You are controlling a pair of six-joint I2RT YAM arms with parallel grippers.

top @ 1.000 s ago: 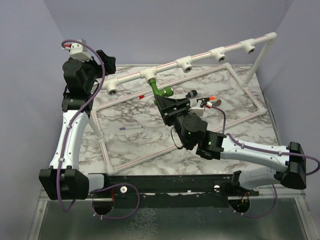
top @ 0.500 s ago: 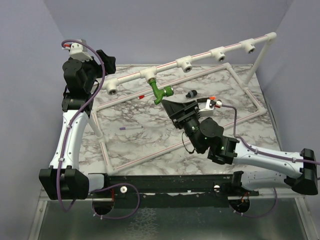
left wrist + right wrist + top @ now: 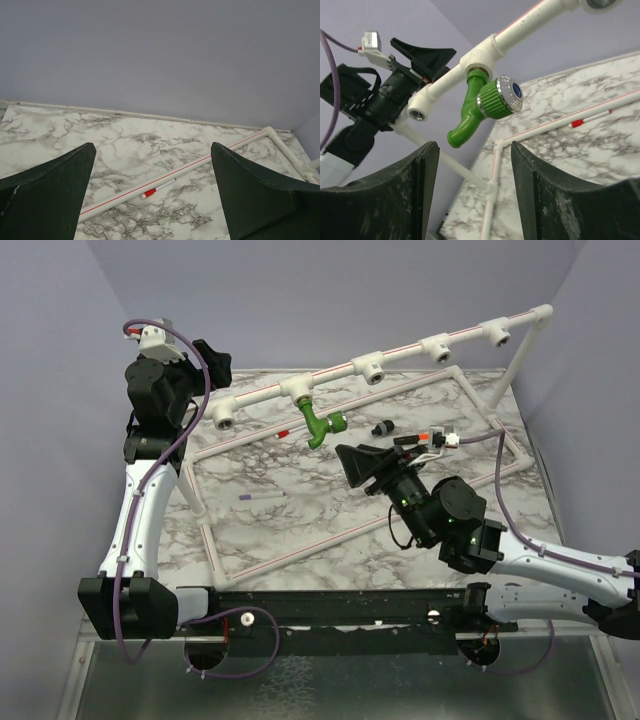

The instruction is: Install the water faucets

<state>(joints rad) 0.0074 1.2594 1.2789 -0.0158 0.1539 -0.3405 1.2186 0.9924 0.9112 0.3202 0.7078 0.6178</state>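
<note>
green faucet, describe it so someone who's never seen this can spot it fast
On the marble table stands a white pipe frame whose raised rail carries five T-sockets. The green faucet hangs from the second socket from the left in the top view. Only it is green, with a curved spout and silver-rimmed knob; the other sockets are empty.

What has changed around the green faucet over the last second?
The right gripper pulled back from the green faucet toward the near right; its jaws, earlier right at it, now stand open and clear of it. The faucet stayed hanging from its white T-socket. The left gripper, jaws open, and the purple pen have not moved.
</note>
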